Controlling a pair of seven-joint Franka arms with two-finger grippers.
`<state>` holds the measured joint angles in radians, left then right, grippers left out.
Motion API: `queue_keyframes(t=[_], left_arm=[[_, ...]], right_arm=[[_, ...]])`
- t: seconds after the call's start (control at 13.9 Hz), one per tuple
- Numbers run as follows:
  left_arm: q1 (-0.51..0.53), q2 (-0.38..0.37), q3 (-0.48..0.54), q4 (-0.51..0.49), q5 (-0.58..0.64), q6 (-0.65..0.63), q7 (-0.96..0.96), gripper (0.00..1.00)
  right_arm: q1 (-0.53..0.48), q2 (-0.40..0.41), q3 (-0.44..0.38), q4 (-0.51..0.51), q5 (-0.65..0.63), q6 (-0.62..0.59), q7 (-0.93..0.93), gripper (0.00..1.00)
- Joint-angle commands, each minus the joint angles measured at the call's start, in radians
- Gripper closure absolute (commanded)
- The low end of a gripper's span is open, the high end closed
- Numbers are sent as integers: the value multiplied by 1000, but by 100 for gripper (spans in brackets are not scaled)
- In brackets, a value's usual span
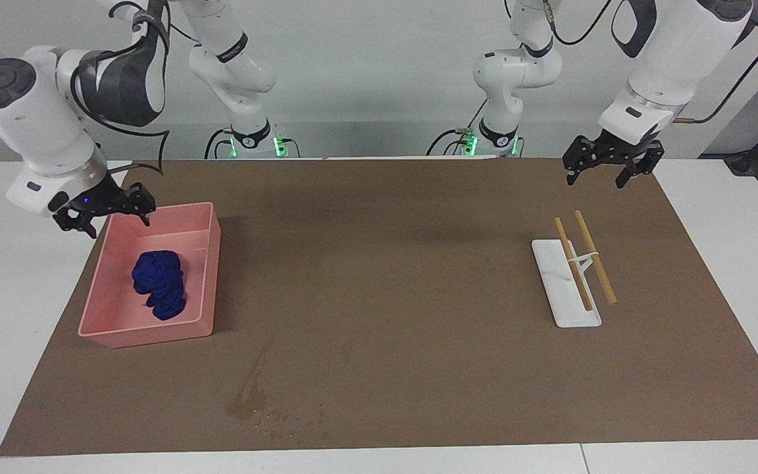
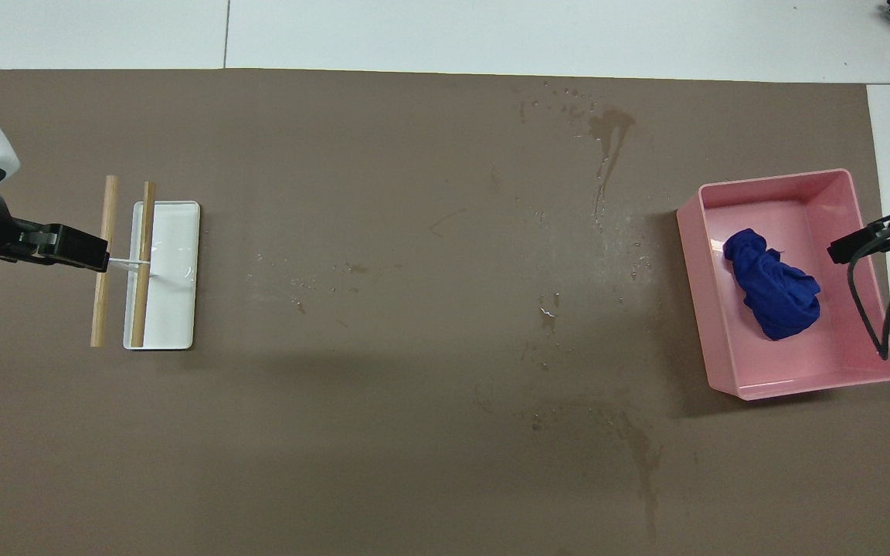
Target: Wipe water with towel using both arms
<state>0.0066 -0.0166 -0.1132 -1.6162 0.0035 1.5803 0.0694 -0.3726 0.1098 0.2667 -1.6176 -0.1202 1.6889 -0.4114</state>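
Observation:
The water (image 1: pixel 247 398) is a dark wet stain with scattered droplets on the brown mat, close to the mat's edge farthest from the robots; it also shows in the overhead view (image 2: pixel 611 127). The navy towel (image 1: pixel 158 284) lies bunched in a pink bin (image 1: pixel 211 276) toward the right arm's end; the overhead view shows the towel (image 2: pixel 773 286) in the bin (image 2: pixel 800 382) too. My right gripper (image 1: pixel 112 217) is open and empty, raised over the bin's rim, apart from the towel. My left gripper (image 1: pixel 599 174) is open and empty, raised over the mat by the rack.
A white rack (image 1: pixel 566 293) with two wooden sticks (image 1: pixel 595 257) stands toward the left arm's end of the table. Fainter wet marks (image 2: pixel 549 309) dot the middle of the mat. White tabletop borders the mat on three sides.

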Motion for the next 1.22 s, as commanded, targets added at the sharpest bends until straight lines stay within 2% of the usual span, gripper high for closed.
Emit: queue_keyframes(t=[0.0,0.22,0.36,0.57,0.79,1.15], left_arm=[[7,-8,-5,-2,12,-9,9,0],[7,-6,-5,-2,12,-9,7,0],[7,-6,-5,-2,12,-9,9,0],[7,-6,-5,-2,12,-9,7,0],[7,-6,-5,-2,12,-9,7,0],[7,-8,-5,-2,12,-9,9,0]], right_arm=[[-3,-146,15,4,82,-69,83,0],[9,-153,61,135,97,-217,170,0],[26,-142,65,156,97,-280,219,0],[76,-88,68,240,106,-409,337,0],[96,-94,69,217,105,-384,356,0],[106,-91,69,200,105,-226,276,0]])
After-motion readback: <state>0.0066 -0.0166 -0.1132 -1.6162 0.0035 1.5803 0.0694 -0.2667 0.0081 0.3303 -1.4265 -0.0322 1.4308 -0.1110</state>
